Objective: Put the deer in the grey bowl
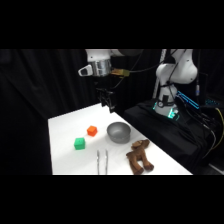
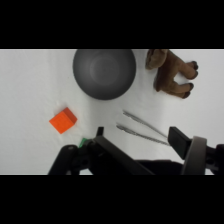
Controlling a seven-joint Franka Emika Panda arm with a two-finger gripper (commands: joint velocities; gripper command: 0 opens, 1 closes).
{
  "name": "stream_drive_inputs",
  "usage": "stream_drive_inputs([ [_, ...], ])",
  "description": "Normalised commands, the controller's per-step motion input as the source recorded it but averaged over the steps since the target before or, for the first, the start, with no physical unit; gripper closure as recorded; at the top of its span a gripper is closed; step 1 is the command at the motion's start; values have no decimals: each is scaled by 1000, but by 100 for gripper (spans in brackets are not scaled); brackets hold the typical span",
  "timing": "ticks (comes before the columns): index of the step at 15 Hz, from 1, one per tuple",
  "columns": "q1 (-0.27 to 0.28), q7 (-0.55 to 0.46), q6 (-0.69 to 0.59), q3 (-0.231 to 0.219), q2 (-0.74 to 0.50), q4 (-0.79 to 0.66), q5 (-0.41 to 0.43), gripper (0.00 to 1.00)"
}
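Side view shows the claw (image 1: pixel 106 102) hanging high above the far edge of the white counter (image 1: pixel 65 150), holding nothing; the wrist view shows it is open. Below it and toward the camera sits the grey bowl (image 1: pixel 119 131), empty. The deer (image 1: pixel 140 156) lies on its side beyond the bowl from the claw, near the counter's near right edge, close beside the bowl; whether they touch I cannot tell. An orange cube (image 1: pixel 91 130) and a green cube (image 1: pixel 79 144) rest to the claw's other side, apart from the bowl, and metal tongs (image 1: pixel 102 162) lie near the front edge between the green cube and the deer.

In the wrist view the bowl (image 2: pixel 104 73) is straight ahead of the claw's linkage, the deer (image 2: pixel 170 75) off to one side of it, the tongs (image 2: pixel 142 129) nearer in, and the orange cube (image 2: pixel 63 120) on the opposite side.

Judging from this, the task is at its start: the approach to the deer is not yet made. The next move calls for travelling past the bowl, coming down over the deer's body rather than a floppy limb, and keeping clear of the tongs.
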Motion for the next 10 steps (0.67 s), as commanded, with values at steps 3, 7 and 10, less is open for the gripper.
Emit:
stream_drive_inputs([
  [3,0,-2,1,33,10,0,19,0],
  [7,66,34,130,89,-86,-170,21,0],
  [10,114,81,255,115,-125,-278,28,0],
])
